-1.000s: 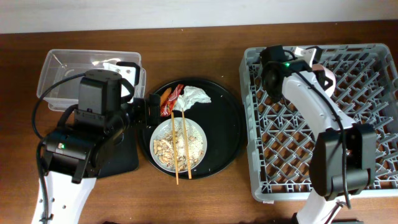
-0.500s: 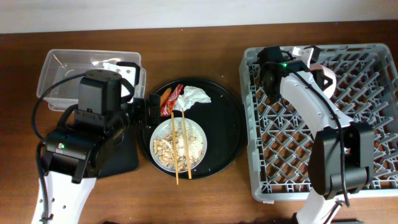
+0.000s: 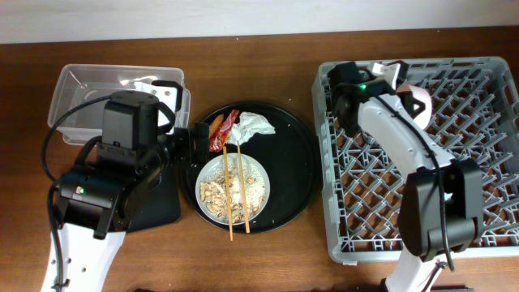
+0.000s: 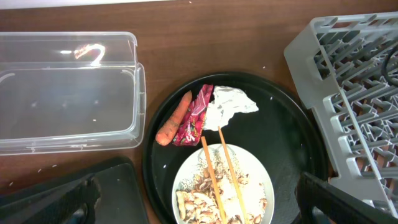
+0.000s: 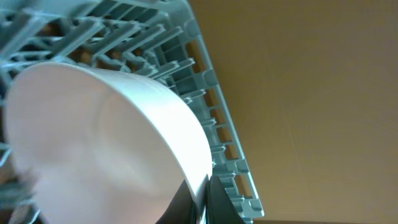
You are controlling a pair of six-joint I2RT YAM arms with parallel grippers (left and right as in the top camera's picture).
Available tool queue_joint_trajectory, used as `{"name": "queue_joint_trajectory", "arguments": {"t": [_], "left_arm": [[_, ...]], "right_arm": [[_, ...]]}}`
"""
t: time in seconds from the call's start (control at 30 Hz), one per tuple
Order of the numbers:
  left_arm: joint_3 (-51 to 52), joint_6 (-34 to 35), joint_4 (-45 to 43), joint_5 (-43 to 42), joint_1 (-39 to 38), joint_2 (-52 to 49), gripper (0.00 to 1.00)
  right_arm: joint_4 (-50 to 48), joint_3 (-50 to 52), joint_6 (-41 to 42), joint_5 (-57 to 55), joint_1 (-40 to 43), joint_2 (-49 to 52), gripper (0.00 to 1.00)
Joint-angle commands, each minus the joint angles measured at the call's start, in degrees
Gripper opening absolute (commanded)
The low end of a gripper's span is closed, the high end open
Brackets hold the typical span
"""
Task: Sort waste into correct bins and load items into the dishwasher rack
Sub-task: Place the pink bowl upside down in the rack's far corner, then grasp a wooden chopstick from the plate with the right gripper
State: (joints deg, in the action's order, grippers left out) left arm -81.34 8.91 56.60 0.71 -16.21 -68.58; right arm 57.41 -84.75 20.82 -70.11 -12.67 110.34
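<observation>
My right gripper (image 3: 402, 86) (image 5: 200, 200) is shut on the rim of the white bowl (image 3: 417, 100) (image 5: 112, 137), holding it tilted at the back of the grey dishwasher rack (image 3: 454, 186) (image 5: 214, 115). My left gripper (image 3: 193, 146) (image 4: 199, 208) is open and empty at the left edge of the round black tray (image 3: 293, 180). On that tray lie the carrot stick (image 3: 216, 127) (image 4: 174, 118), red wrapper (image 3: 221, 139) (image 4: 194, 115), white tissue (image 3: 254, 125) (image 4: 227, 104) and the plate (image 3: 259, 174) (image 4: 256, 173) with food scraps (image 3: 217, 195) (image 4: 196, 200). The light-blue cup is out of view.
Wooden chopsticks (image 3: 242, 191) (image 4: 229, 171) lie across the plate. The clear tub (image 3: 81, 89) (image 4: 62, 93) stands at the back left. The shallow black rectangular tray (image 3: 160, 207) (image 4: 109, 190) lies under my left arm. The rack's corner (image 4: 354, 81) is close to the round tray.
My right wrist has shifted slightly left and turned, so more of the white bowl shows over the rack. The left arm has not moved.
</observation>
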Motion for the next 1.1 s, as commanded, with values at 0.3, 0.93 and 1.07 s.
{"name": "queue_joint_trajectory", "arguments": {"t": [0.3, 0.93, 1.07], "left_arm": [[-0.5, 0.5, 0.1, 0.6, 0.2, 0.0, 0.99], [-0.5, 0.5, 0.1, 0.6, 0.2, 0.0, 0.99], [-0.5, 0.5, 0.1, 0.6, 0.2, 0.0, 0.99]], "right_arm": [[11.4, -4.8, 0.7, 15.9, -8.8, -3.9, 1.00], [1.6, -1.0, -6.3, 89.0, -21.0, -7.7, 0.44], [-8.6, 5.9, -3.5, 88.3, -24.8, -7.6, 0.39]]}}
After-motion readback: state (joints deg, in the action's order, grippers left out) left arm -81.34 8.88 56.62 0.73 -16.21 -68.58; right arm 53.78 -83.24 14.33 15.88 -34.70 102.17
